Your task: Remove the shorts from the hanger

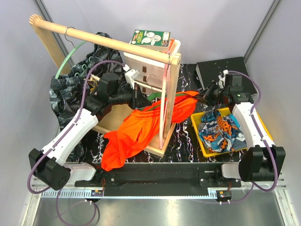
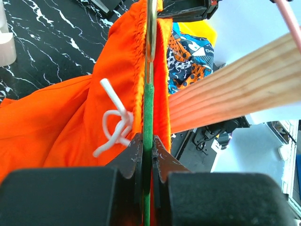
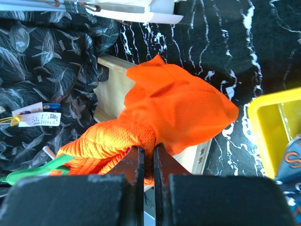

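Three shorts show from above: the orange shorts [image 1: 136, 132] sag mid-frame, looking limp and light, the patterned shorts [image 1: 221, 129] lie in the yellow tray [image 1: 194, 126] at right, and the dark shorts [image 1: 70, 89] hang upper left. Left wrist: the left pincer [image 2: 147, 141] is clamped on the green hanger [image 2: 147, 108] beside the gathered waistband, probably the firmest hold. Right wrist: the right pincer [image 3: 148, 153] pinches bunched orange mesh, likely slippery; the tag [image 3: 37, 117] at left is unreadable.

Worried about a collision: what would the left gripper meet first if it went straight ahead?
Probably the orange shorts bunched along the green hanger that the left gripper clamps; depth beyond them is unclear.
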Robot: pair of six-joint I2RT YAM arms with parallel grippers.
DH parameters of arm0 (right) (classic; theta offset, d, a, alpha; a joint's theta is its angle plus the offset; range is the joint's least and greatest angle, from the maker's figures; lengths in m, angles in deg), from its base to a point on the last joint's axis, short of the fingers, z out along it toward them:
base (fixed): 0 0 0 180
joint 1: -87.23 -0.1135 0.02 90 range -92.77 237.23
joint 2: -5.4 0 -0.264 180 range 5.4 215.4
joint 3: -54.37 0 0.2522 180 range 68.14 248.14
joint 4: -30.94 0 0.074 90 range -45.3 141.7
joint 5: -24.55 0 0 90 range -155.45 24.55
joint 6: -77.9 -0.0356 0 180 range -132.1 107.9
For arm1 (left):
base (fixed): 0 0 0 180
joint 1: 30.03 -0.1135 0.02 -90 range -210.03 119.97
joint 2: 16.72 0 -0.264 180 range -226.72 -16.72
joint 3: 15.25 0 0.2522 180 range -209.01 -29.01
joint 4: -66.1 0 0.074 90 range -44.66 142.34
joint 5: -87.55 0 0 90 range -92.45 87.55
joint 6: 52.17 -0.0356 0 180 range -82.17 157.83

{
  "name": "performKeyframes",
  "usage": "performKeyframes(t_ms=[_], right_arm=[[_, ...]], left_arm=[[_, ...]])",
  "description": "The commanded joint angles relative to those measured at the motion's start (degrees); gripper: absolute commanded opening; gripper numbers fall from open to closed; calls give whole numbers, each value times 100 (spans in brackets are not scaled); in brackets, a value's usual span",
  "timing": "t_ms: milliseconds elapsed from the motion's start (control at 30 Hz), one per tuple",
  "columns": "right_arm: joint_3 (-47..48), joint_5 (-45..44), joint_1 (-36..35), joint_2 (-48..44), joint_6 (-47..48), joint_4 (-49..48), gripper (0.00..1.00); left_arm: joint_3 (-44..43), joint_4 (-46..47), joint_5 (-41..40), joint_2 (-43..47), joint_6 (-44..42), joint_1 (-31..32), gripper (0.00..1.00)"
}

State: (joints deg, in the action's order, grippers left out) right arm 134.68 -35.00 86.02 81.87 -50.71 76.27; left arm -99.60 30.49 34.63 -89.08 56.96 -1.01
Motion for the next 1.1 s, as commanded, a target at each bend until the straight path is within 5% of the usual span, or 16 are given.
performKeyframes(t_ms=[0, 433, 867, 1067], right_arm=[[-159, -524, 666, 35, 337, 51, 0], [-738, 319, 921, -34, 223, -405, 0], [-749, 540, -669, -572, -252, -670, 0], [-616, 795, -1267, -317, -533, -959, 0]], left_arm=[[-61, -13, 335, 669, -50, -422, 0], [177, 416, 572, 1013, 72, -854, 0], [-192, 1253, 687, 99, 1066, -827, 0], [-289, 1542, -172, -42, 1198, -731, 0]])
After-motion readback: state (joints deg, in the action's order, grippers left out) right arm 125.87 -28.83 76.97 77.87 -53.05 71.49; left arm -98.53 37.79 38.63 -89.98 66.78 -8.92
